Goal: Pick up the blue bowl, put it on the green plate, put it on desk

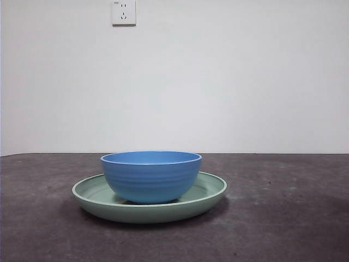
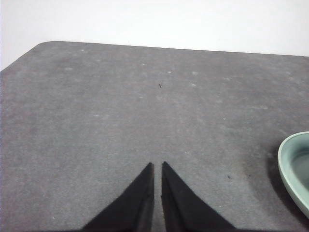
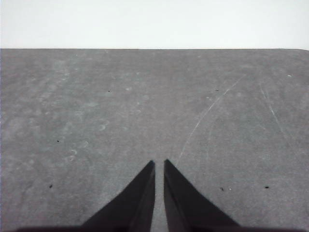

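The blue bowl [image 1: 151,176] stands upright inside the green plate [image 1: 210,191], which rests on the desk [image 1: 283,218] near the middle of the front view. No arm shows in that view. My left gripper [image 2: 157,164] is shut over bare desk [image 2: 120,121], holding nothing, with an edge of the green plate [image 2: 294,166] off to one side. My right gripper [image 3: 159,162] is shut too, over bare desk [image 3: 145,111] with neither dish in its view.
A white wall with a power socket [image 1: 124,12] rises behind the desk. The desk's far edge and a rounded corner [image 2: 43,46] show in the left wrist view.
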